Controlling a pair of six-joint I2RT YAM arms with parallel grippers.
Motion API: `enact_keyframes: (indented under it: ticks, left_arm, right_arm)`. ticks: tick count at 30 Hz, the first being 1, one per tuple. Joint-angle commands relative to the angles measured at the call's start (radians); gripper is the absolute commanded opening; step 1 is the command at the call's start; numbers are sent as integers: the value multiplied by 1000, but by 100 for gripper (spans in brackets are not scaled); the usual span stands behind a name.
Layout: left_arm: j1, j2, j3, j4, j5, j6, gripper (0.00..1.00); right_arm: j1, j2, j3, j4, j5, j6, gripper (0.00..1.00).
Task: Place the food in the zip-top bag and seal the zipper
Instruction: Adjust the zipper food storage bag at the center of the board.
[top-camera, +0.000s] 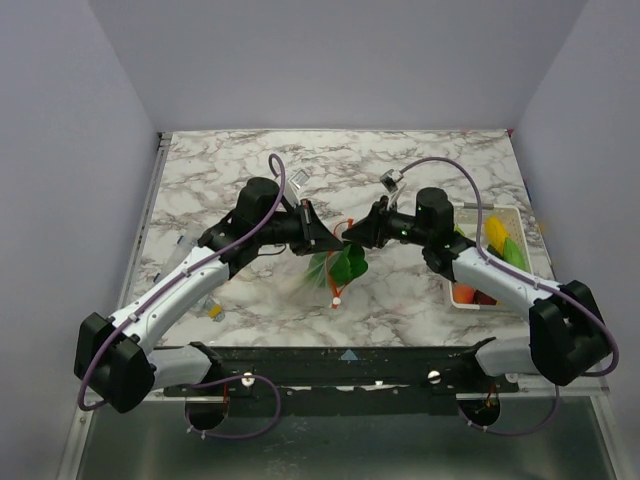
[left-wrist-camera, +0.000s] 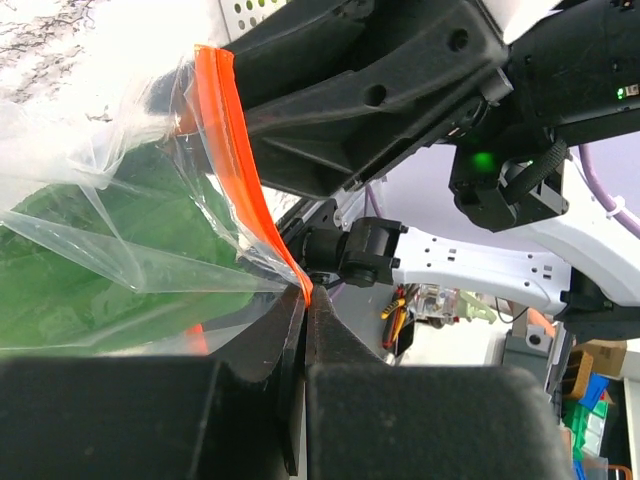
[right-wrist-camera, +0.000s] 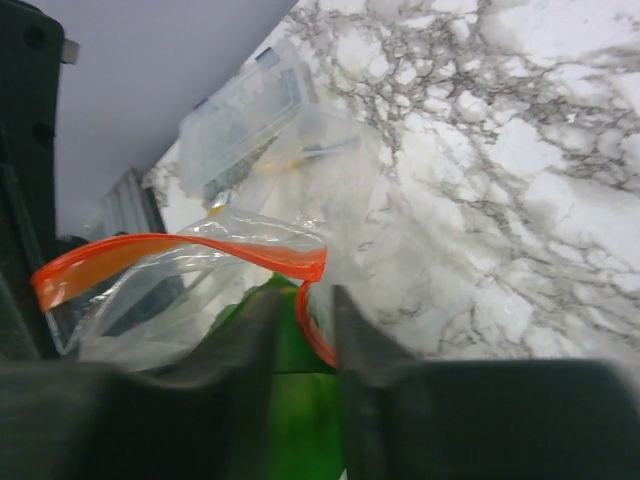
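The zip-top bag (top-camera: 335, 272) hangs between my two grippers over the middle of the table. A leafy green vegetable (top-camera: 348, 266) is inside it and also shows in the left wrist view (left-wrist-camera: 90, 280) and the right wrist view (right-wrist-camera: 300, 400). My left gripper (top-camera: 325, 240) is shut on the red-orange zipper (left-wrist-camera: 235, 160) at one end of the bag's mouth (left-wrist-camera: 305, 295). My right gripper (top-camera: 358, 236) stands narrowly open (right-wrist-camera: 303, 300). The zipper (right-wrist-camera: 180, 250) curls down between its fingers, against the right finger. The mouth gapes open.
A white tray (top-camera: 520, 215) at the right holds yellow (top-camera: 495, 232), green (top-camera: 513, 250) and orange-red (top-camera: 465, 293) pieces. A clear plastic box (right-wrist-camera: 240, 120) lies on the marble to the left of the bag. A short yellow pen (top-camera: 213, 311) lies by the left arm.
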Motion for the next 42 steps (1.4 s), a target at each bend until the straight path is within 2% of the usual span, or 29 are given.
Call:
enact_keyframes:
  ticks: [1, 2, 4, 5, 6, 8, 9, 10, 12, 15, 19, 22, 25, 28, 30, 33, 35, 38, 42]
  left_arm:
    - [1, -42, 34, -16, 26, 31, 0]
    - [2, -48, 40, -34, 12, 45, 0]
    - [2, -60, 56, -104, -43, 82, 0]
    - [2, -67, 66, -135, -69, 100, 0]
    - [5, -77, 71, -166, -89, 111, 0]
    - [16, -97, 66, -176, -74, 85, 0]
    - [23, -107, 59, -167, -54, 50, 0]
    - [23, -119, 52, -153, -36, 18, 0]
    - [19, -143, 38, -105, -4, -43, 0]
    - [20, -164, 45, -118, -41, -71, 0]
    - [52, -109, 45, -133, -77, -36, 0]
    - [88, -57, 106, -218, -28, -4, 0]
    - [74, -139, 127, -259, -70, -12, 0]
    - [74, -203, 43, -170, -48, -98, 0]
    - [80, -161, 1, -124, -32, -101, 0]
    - [108, -37, 29, -149, -66, -15, 0]
    - [124, 4, 75, -218, -57, 20, 0]
    - [100, -109, 92, -232, -55, -6, 0]
    - [64, -249, 127, -270, -122, -19, 0]
  right_arm:
    - [18, 10, 35, -53, 126, 15, 18]
    - [17, 8, 79, -124, 182, 41, 3]
    - [17, 3, 207, -397, 354, 191, 0]
    - [17, 15, 300, -585, 415, 283, 0]
    - [17, 49, 383, -735, 413, 329, 0]
    - [22, 154, 556, -998, 234, 326, 0]
    - [30, 193, 617, -1082, 175, 311, 0]
    - [42, 216, 656, -1130, 183, 308, 0]
    - [78, 233, 748, -1221, 276, 299, 0]
    - [91, 291, 902, -1352, 328, 259, 0]
    - [93, 332, 925, -1303, 322, 224, 0]
    - [108, 367, 1089, -1431, 386, 201, 0]
    - [141, 332, 1167, -1514, 398, 205, 0]
    - [161, 320, 1171, -1560, 409, 225, 0]
    - [163, 317, 1111, -1490, 398, 231, 0]
    - [165, 367, 1066, -1393, 432, 205, 0]
    - [166, 428, 1148, -1439, 478, 162, 0]
    - [206, 424, 1302, -1541, 547, 131, 0]
    - [211, 330, 1261, -1511, 499, 169, 0]
